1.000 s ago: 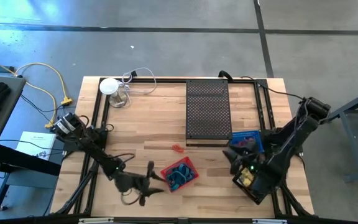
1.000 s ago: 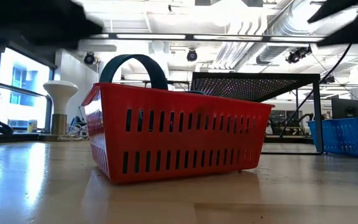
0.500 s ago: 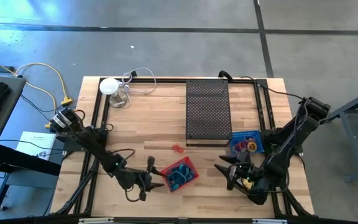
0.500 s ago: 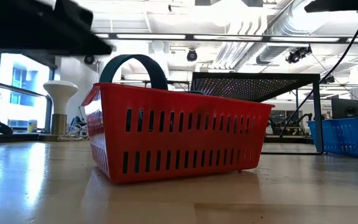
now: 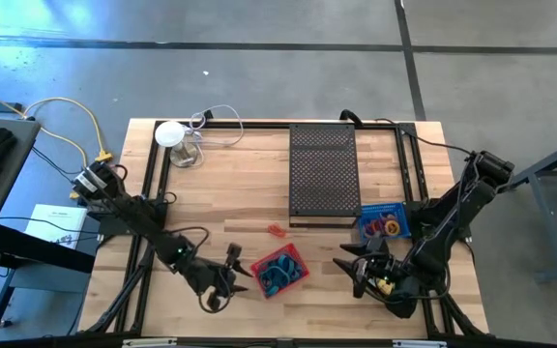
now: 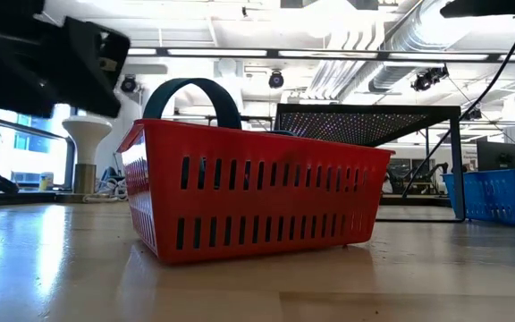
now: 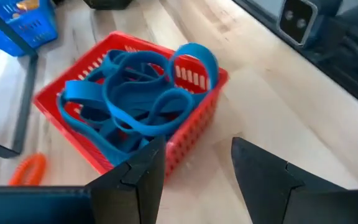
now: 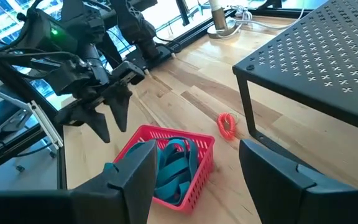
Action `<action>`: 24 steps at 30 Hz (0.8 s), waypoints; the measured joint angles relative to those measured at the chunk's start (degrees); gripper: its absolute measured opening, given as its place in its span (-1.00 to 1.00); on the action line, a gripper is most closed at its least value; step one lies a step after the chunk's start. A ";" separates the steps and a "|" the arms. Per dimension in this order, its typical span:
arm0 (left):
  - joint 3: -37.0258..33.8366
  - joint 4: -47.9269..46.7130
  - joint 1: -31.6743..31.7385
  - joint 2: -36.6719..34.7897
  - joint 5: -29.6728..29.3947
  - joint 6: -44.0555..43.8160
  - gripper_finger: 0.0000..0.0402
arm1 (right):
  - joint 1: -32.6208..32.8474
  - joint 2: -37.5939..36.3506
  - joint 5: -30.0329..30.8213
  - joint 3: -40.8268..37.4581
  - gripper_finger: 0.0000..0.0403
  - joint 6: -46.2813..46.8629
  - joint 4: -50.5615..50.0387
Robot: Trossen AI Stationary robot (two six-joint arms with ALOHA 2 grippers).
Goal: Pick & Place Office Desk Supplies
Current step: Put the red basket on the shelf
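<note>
Blue elastic loops (image 7: 135, 102) are piled in the red basket (image 5: 279, 270) on the counter (image 5: 230, 193), sorted by colour. One orange loop (image 8: 227, 125) lies loose nearby. Both the left end effector (image 5: 232, 275) and the right end effector (image 5: 352, 272) are held released and empty, flanking the basket.

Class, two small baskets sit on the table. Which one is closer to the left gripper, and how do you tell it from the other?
The red basket, full of blue elastic loops. It sits just beside the open left gripper, while the blue basket lies over by the right arm.
</note>
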 joint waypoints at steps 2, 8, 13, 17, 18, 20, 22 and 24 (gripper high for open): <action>0.69 -0.06 0.40 0.00 -0.04 1.66 -0.13 | 0.00 0.00 -0.01 0.00 0.07 0.06 -0.01; 6.86 -5.02 0.80 0.00 1.23 4.08 -0.13 | 0.00 0.02 0.19 -0.02 0.07 0.10 0.02; 15.58 -22.18 2.13 0.55 5.99 -1.94 -0.13 | 0.00 0.02 0.16 -0.02 0.07 0.10 0.02; 19.07 -27.70 3.81 1.74 6.25 -1.50 -0.13 | 0.00 0.04 -0.02 -0.02 0.07 0.12 0.04; 19.11 -27.74 4.11 1.87 7.03 0.22 -0.13 | 0.00 0.16 -0.02 -0.02 0.07 0.12 0.07; 19.11 -27.92 4.72 2.63 9.78 4.62 -0.13 | 0.00 0.51 -0.03 -0.02 0.07 0.14 0.35; 19.10 -28.94 5.17 3.60 10.45 7.83 -0.13 | 0.00 0.82 -0.13 -0.07 0.07 0.14 0.34; 18.99 -29.18 5.59 4.51 10.55 9.25 -0.13 | -0.01 1.26 -0.69 -0.04 0.07 0.14 0.58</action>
